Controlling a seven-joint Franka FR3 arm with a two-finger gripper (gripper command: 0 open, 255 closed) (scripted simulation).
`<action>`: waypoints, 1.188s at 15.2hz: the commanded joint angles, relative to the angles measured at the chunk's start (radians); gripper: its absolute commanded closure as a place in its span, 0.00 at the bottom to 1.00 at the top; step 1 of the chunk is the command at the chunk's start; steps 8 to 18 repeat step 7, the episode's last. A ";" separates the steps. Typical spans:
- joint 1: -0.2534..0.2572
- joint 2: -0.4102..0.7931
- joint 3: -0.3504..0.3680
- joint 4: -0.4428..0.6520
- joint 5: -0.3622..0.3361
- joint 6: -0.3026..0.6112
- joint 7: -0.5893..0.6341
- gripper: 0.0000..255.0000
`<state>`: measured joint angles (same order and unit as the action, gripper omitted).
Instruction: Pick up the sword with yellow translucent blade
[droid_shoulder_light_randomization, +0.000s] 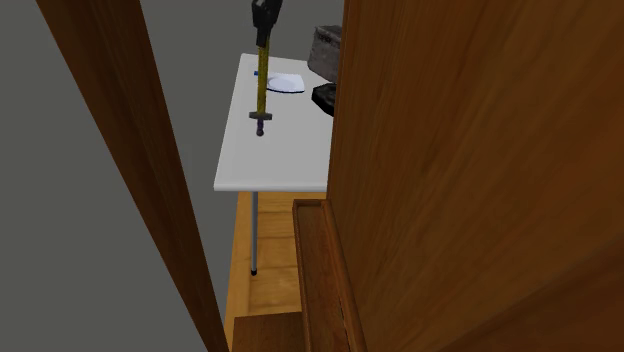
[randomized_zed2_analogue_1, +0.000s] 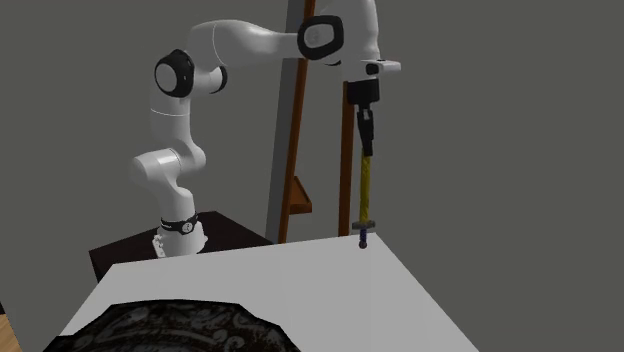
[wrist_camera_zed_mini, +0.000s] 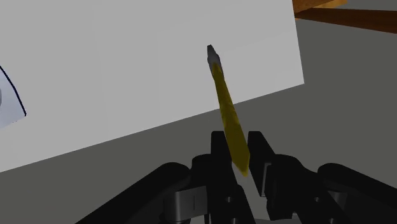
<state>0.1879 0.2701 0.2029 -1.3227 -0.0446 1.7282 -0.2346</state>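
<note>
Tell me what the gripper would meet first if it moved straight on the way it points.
Probably the white table, near its edge; the hilt of the sword the gripper holds would touch first.

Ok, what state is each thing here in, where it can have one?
sword: held by its yellow blade, hanging upright with the hilt down, apparently lifted off the table.
gripper: shut on the sword's blade.

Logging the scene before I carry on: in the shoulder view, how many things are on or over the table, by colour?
Yellow-bladed sword: 1
White object: 1
Dark grey object: 1
Black object: 1
Total: 4
</note>
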 joint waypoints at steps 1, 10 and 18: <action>0.004 0.009 0.001 0.039 -0.003 -0.030 0.004 1.00; 0.011 0.034 0.002 0.132 -0.008 -0.099 0.006 1.00; 0.011 0.034 0.002 0.132 -0.008 -0.099 0.006 1.00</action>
